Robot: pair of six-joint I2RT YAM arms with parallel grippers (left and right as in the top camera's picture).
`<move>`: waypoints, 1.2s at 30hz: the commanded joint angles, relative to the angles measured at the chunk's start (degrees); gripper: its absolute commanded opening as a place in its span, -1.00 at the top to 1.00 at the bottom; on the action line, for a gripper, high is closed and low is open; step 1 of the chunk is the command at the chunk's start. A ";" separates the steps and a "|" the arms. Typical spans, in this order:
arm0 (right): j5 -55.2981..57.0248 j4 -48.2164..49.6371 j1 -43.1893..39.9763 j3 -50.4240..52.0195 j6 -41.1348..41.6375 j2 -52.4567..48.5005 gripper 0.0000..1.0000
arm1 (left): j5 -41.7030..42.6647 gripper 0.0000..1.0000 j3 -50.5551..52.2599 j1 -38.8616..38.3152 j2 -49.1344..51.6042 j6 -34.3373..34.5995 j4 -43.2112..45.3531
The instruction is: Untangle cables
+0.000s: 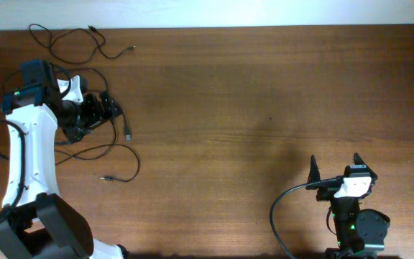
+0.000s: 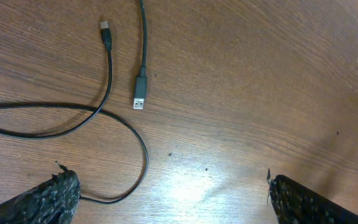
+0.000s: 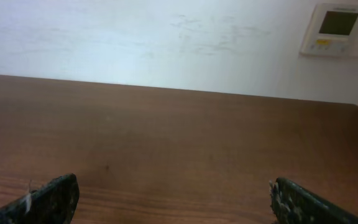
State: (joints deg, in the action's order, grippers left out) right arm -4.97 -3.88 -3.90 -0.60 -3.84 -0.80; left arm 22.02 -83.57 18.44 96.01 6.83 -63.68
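Observation:
Thin black cables lie at the table's left side. One cable [image 1: 130, 49] curls along the far edge. A second ends in a silvery USB plug [image 1: 128, 135] [image 2: 140, 100], just in front of my left gripper [image 1: 113, 108]. A third cable [image 1: 136, 165] loops toward the near side and ends in a small plug [image 1: 105, 178]. In the left wrist view a small plug [image 2: 105, 26] and a cable loop [image 2: 143, 149] lie on the wood. The loop runs under the left finger [image 2: 48, 202]. My left gripper [image 2: 173, 199] is open and holds nothing. My right gripper [image 1: 336, 167] [image 3: 174, 199] is open over bare wood, far from the cables.
The brown wooden table [image 1: 264, 93] ends at a white wall [image 3: 166, 37] at the back. A wall panel [image 3: 337, 28] hangs at the upper right of the right wrist view. The right arm's thick black wire [image 1: 279, 208] curves by its base.

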 commanded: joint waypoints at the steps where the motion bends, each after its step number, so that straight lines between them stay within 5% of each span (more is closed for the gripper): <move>1: 3.82 -0.98 0.46 0.26 2.84 0.61 -0.97 | -0.39 -0.99 -0.26 0.09 -0.24 -0.48 -0.07; 36: 3.10 -0.61 0.50 0.28 2.80 0.61 -0.97 | -3.98 -0.98 -0.26 0.09 -0.24 -0.52 -1.18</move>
State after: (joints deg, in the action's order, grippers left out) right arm -2.37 -4.16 -3.90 -0.60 -1.50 -0.80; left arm 21.76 -83.57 18.44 96.01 6.83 -63.79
